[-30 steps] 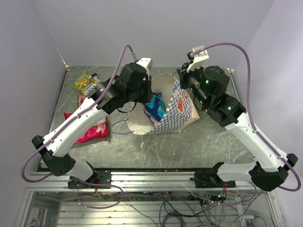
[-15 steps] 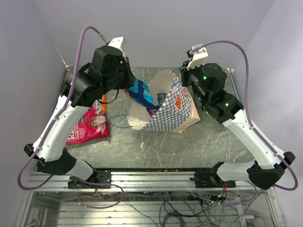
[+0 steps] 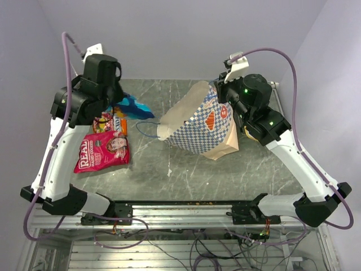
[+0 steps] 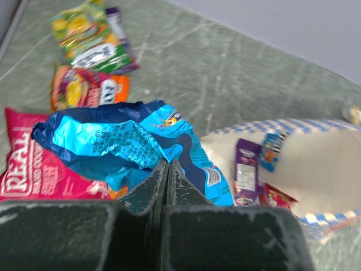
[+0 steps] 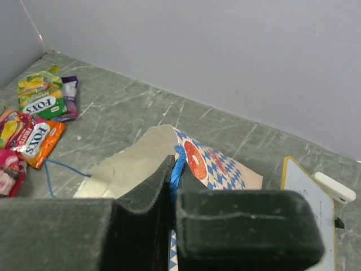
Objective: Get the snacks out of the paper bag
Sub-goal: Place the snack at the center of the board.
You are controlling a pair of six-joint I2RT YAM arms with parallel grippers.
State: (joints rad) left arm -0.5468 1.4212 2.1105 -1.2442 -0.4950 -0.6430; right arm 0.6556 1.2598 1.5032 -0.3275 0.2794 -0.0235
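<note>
the left gripper is clamped on a crumpled glossy blue packet with fine print, above a flat pink packet lettered "real". the right gripper pinches the thin blue string handle of the paper bag, checkered blue and white with orange marks, tilted over the marbled green table. a yellow-green packet and an orange packet both read "foxs", and a purple packet lies on the bag's cream inside.

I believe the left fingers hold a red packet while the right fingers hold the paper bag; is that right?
Not quite: the left wrist view shows the left fingers holding a blue packet; the right fingers do hold the paper bag.
</note>
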